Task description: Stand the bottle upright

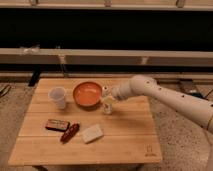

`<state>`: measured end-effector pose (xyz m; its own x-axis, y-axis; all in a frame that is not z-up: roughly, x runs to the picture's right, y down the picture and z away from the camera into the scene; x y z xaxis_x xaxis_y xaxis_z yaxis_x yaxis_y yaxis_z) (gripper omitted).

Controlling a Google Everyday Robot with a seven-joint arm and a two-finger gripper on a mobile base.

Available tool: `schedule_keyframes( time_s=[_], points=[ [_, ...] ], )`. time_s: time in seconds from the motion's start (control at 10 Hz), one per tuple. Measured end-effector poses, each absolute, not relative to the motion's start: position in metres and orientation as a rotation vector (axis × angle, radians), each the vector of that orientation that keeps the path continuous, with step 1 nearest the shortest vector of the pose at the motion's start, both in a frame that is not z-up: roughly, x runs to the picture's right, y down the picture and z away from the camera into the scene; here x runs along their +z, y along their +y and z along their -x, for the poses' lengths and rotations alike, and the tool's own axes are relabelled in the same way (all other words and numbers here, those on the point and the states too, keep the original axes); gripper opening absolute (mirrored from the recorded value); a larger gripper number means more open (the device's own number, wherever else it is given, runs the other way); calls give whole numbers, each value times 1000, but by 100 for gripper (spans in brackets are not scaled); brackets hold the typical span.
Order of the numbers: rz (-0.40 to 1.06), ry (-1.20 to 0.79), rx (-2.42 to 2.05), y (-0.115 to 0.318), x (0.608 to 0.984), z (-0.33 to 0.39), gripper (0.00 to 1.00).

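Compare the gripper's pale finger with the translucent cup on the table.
The finger is right of the orange bowl, above the table; the cup stands alone left of the bowl. The finger is slimmer; the cup is wider and open-topped. Both are pale, but only the cup is upright on the wooden table.
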<state>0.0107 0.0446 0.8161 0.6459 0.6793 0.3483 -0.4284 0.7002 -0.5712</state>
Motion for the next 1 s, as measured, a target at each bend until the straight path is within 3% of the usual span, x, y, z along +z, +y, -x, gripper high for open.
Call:
schedule_keyframes(
  time_s=[1.0],
  points=[
    [488, -560, 669, 53, 813, -18, 80]
  ],
)
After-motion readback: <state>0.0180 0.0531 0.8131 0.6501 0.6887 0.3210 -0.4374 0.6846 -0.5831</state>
